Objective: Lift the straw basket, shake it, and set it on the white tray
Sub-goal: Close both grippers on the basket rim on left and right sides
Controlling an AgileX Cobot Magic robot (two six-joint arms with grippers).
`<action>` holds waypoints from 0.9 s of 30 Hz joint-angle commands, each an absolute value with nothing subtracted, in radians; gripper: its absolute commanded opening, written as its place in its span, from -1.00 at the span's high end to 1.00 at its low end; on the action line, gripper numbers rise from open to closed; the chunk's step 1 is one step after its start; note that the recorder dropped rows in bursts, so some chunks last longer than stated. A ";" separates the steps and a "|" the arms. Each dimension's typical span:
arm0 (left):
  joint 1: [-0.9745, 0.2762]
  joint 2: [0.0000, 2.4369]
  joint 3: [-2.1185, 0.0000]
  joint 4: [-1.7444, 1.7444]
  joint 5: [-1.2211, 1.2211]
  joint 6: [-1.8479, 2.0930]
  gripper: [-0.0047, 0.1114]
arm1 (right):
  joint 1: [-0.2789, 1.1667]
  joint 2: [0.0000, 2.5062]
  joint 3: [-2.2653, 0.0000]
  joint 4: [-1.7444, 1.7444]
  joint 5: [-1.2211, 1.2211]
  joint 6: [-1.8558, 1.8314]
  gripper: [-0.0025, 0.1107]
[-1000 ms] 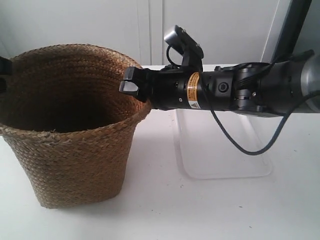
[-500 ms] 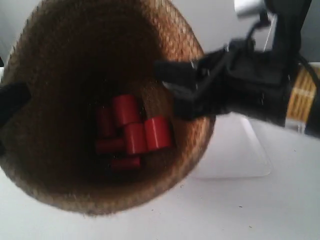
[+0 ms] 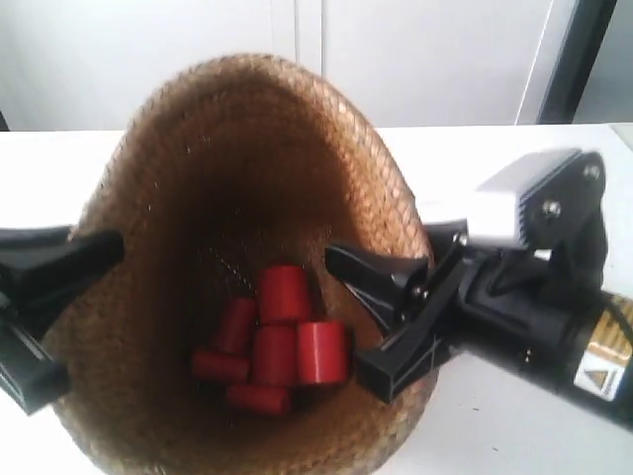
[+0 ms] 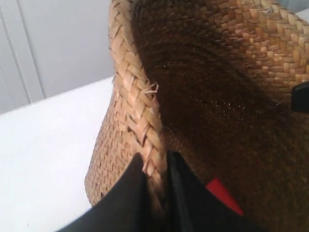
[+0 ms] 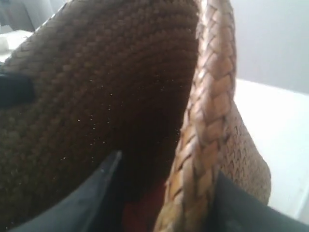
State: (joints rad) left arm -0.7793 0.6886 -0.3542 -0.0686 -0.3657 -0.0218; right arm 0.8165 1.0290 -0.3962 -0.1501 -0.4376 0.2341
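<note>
The straw basket [image 3: 247, 168] hangs in the air, tipped with its mouth toward the exterior camera. Several red cylinders [image 3: 282, 341] lie loose at its bottom. My left gripper [image 4: 154, 162] is shut on the braided rim [image 4: 137, 111], one finger on each side. My right gripper [image 5: 166, 169] straddles the opposite rim [image 5: 207, 111]: the outer finger touches the weave, while the inner finger [image 5: 104, 179] stands well apart inside. In the exterior view a black gripper [image 3: 84, 312] holds the rim at the view's left and another gripper [image 3: 354, 319] at its right. The white tray is out of view.
A white tabletop [image 3: 514, 158] lies under and behind the basket, and a pale wall [image 3: 415, 59] rises at the back. The arm at the exterior view's right carries a grey camera block [image 3: 519, 203]. A dark post [image 3: 579, 49] stands at the far right.
The basket went from standing on the table to lifted and tipped toward the camera, showing the red cylinders. Since half a second ago both grippers dropped in the frame and the cylinders shifted.
</note>
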 commanded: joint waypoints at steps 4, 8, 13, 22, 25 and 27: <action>-0.792 0.516 -0.442 0.032 -0.238 0.018 0.92 | 0.935 0.841 -0.528 -0.256 -0.345 0.133 0.96; -0.779 0.532 -0.224 -0.126 -0.470 0.103 0.92 | 0.935 1.054 -0.336 -0.103 -0.671 0.053 0.96; -0.798 0.489 -0.455 0.137 -0.414 0.023 0.92 | 0.980 1.028 -0.611 -0.104 -0.266 -0.118 0.96; -0.800 0.501 -0.315 0.092 -0.241 -0.155 0.92 | 1.056 1.081 -0.414 0.022 -0.499 -0.121 0.96; -0.800 0.511 -0.288 0.029 -0.374 -0.079 0.92 | 1.056 1.147 -0.388 0.119 -0.638 -0.178 0.96; -0.800 0.509 -0.379 0.033 -0.317 -0.023 0.92 | 1.067 1.070 -0.482 0.094 -0.494 -0.223 0.96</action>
